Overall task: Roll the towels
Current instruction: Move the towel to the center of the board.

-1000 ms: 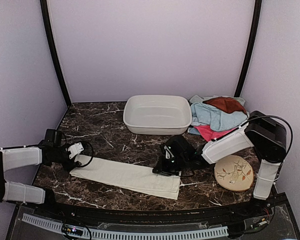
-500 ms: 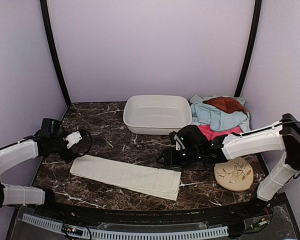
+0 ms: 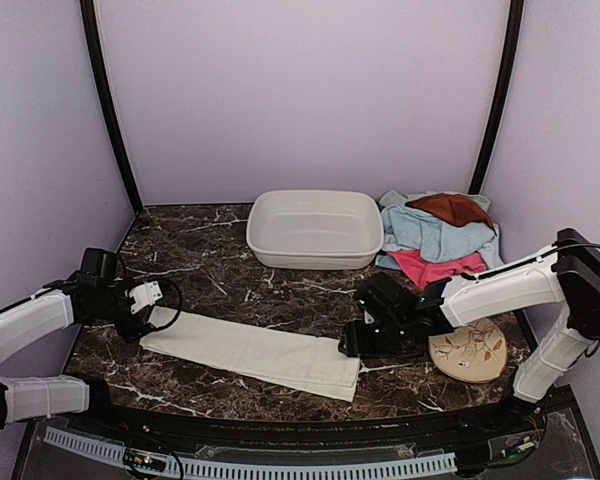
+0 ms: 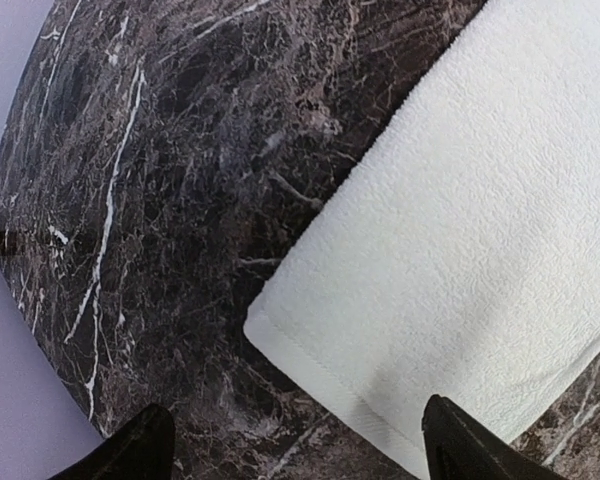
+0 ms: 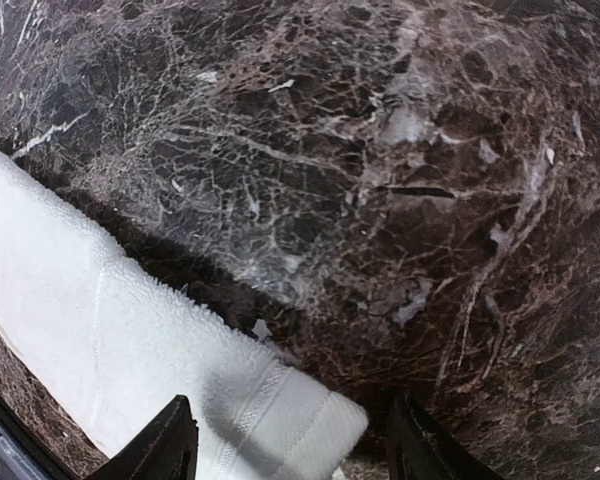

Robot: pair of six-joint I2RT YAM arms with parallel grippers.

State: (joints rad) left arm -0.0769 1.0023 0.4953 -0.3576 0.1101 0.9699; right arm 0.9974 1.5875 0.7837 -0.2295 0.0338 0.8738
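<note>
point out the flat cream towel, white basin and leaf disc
long cream-white cloth towel (image 3: 250,351), top view, middle of the strip
white rectangular plastic basin (image 3: 313,257), top view, near outer wall
round beige leaf-pattern disc (image 3: 468,352), top view, its centre

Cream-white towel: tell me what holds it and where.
Nothing holds the long cream-white cloth towel; the left tool and right tool stand open over its two ends.

right hand (image 3: 351,346) opened, released cream towel (image 3: 250,352), shifted right
</note>
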